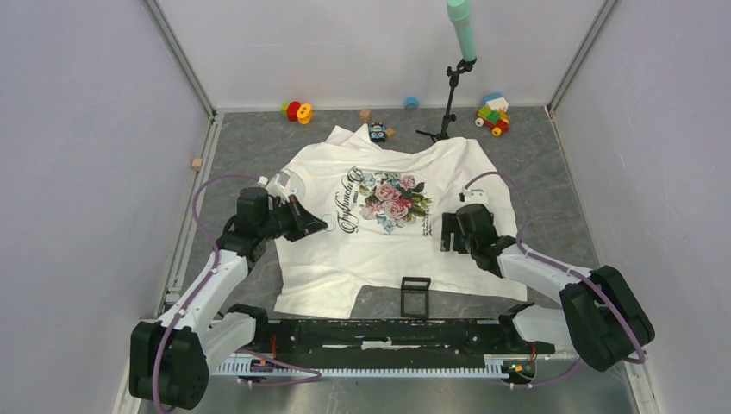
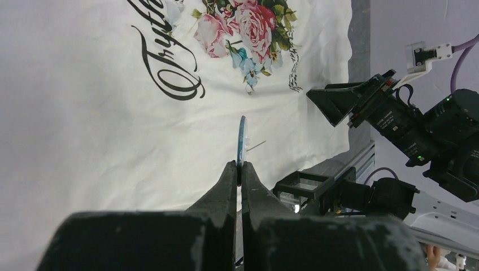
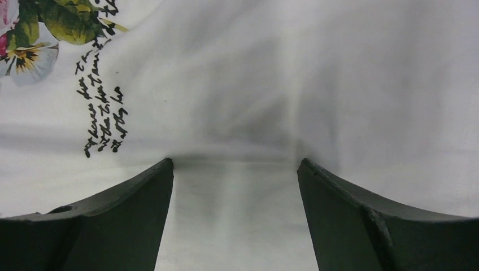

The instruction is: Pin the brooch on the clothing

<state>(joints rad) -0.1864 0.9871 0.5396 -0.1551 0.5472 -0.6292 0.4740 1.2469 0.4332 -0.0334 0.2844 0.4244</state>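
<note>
Closest to the near edge of the surface (image 1: 552, 172), a black square frame holder (image 1: 415, 296) stands at the near side of the white T-shirt (image 1: 362, 259). The shirt lies spread flat across the middle with its collar toward the left edge. Beyond the holder, toward the left edge, the left fingers (image 2: 229, 186) are pressed together on the brooch (image 2: 242, 138). They pinch it edge-on, so the thin bluish disc sticks out past their tips with a fine pin jutting from its side, over plain fabric beside the black script lettering. Toward the right edge, the right fingers (image 3: 141, 197) are spread wide and hold nothing; their tips push into the cloth, which dimples between them. Farther on, a small black-and-blue toy (image 1: 377, 132) sits at the shirt's far side, and colourful toys (image 1: 492, 114) lie along the far edge
</note>
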